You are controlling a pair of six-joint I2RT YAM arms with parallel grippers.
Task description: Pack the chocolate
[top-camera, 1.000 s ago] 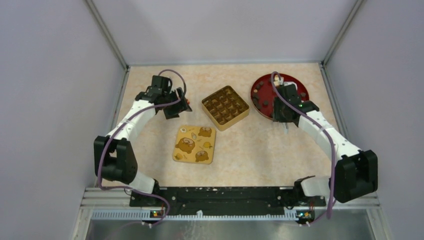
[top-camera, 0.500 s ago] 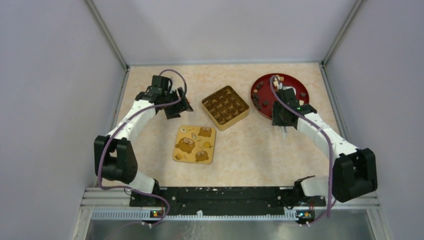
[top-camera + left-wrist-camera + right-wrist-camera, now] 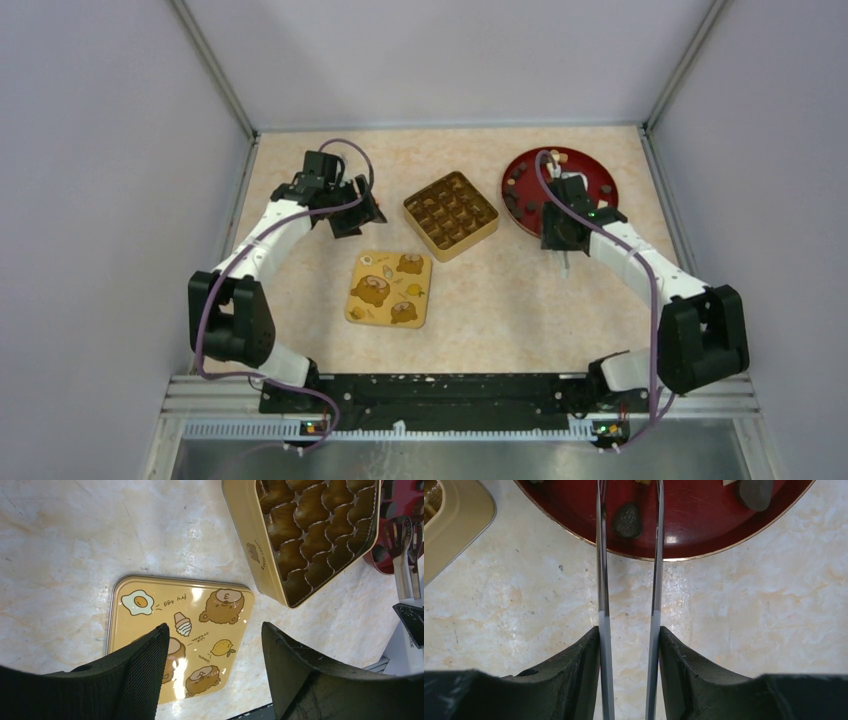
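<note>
Several small dark chocolate lumps (image 3: 529, 207) lie on the round red plate (image 3: 600, 170) at the back right. My right gripper (image 3: 563, 228) is shut on metal tongs (image 3: 602, 555), whose two arms stand apart and reach over the plate's near rim (image 3: 704, 525). One dark chocolate lump (image 3: 626, 521) lies between the tong arms, untouched. A greyer lump (image 3: 754, 492) lies to its right. The gold tin (image 3: 451, 215) with its moulded cells stands mid-table and looks empty in the left wrist view (image 3: 310, 530). My left gripper (image 3: 355, 213) is open and empty, left of the tin.
The square yellow lid (image 3: 390, 288) with cartoon prints lies flat in front of the tin, below my left gripper (image 3: 215, 630). A corner of the tin (image 3: 454, 515) shows left of the tongs. Grey walls close in three sides.
My right gripper with the tongs has come down slightly at the plate's near rim. The left arm has barely moved; a small red spot beside it no longer shows.
</note>
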